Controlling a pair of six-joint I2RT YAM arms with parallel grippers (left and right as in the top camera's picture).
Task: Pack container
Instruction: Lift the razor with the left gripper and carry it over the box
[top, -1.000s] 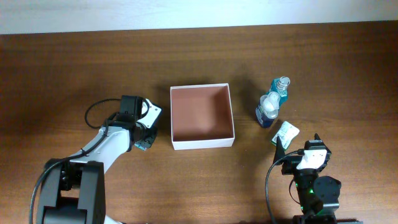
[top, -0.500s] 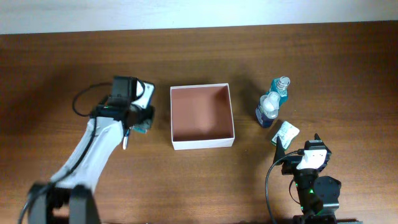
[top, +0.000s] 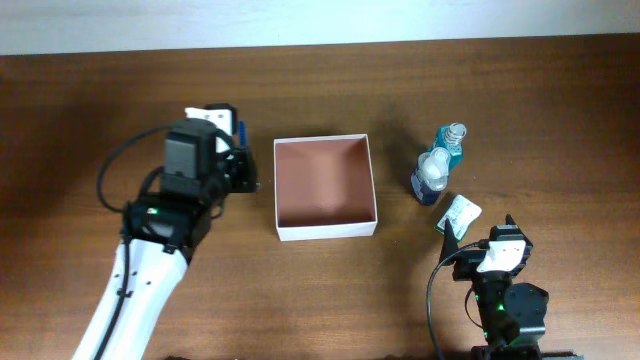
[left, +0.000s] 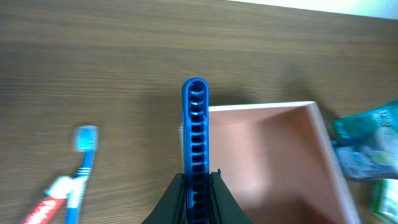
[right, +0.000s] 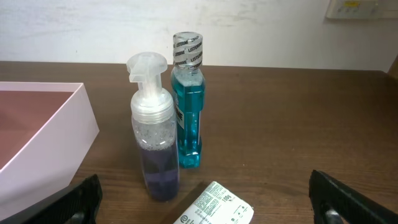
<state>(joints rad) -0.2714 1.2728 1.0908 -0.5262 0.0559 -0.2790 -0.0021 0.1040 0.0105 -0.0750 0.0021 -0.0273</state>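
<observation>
the container (top: 327, 231) lies just beside the left gripper (top: 243, 169) clamping a blue stick (left: 195, 140).

The left arm (top: 150, 260) slants up from 7 o'clock toward 1 o'clock. The left tool (top: 240, 168) points to 1 o'clock, its fingers (left: 177, 193) pinched on a blue ribbed handle (left: 195, 137). The right arm (top: 500, 300) sits folded at 5 o'clock. The right tool (top: 480, 232) is aimed at 12 o'clock, spread wide.
</observation>
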